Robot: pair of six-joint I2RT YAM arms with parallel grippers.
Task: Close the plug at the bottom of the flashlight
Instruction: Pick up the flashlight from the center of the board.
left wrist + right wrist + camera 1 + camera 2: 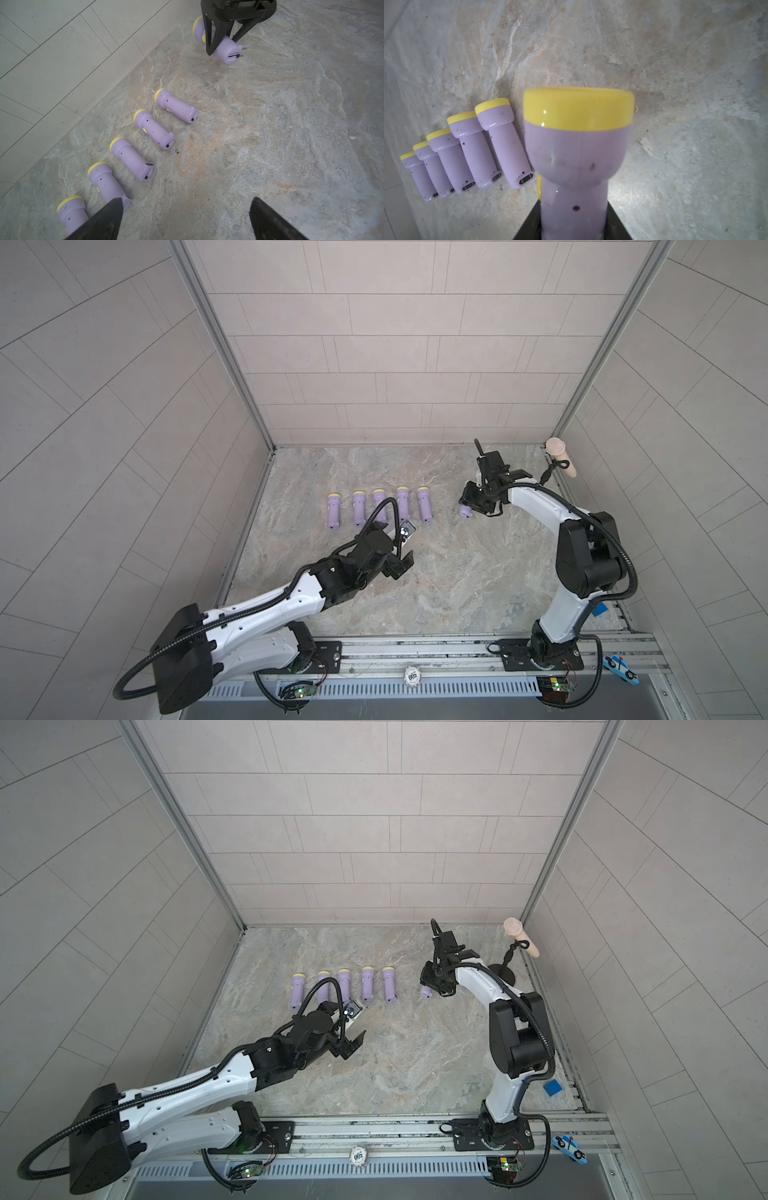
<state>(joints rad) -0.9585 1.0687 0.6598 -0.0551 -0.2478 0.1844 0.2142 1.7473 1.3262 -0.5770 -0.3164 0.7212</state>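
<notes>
Right claw (pixel 222 46) is in the spotlight: its two dark fingers (pixel 209 35) are clamped around the lilac body of a flashlight (pixel 226 49), one on each side. The flashlight sits off the end of the row of five flashlights (pixel 131 159), on the side nearest the right arm, with a clear gap between it and the last one in the row. It is tilted. In the right wrist view its yellow head (pixel 578 109) looms large mid-frame, pointing away from the claw. From the left wrist view you can see its base (pixel 230 55) poking out past the fingers, with a dark slot and a small dark peg on it. I cannot tell from here whether the plug is shut.

The row lies flat on the marbled worktop (pixel 436 572), with the bodies parallel and all the yellow heads on one side. In both top views only the base end of the gripped flashlight peeks out from under the right claw.

Left claw (pixel 187 208) hangs on the base-end side of the row. Its jaws are spread wide apart and hold nothing, with bare worktop showing between them.
</notes>
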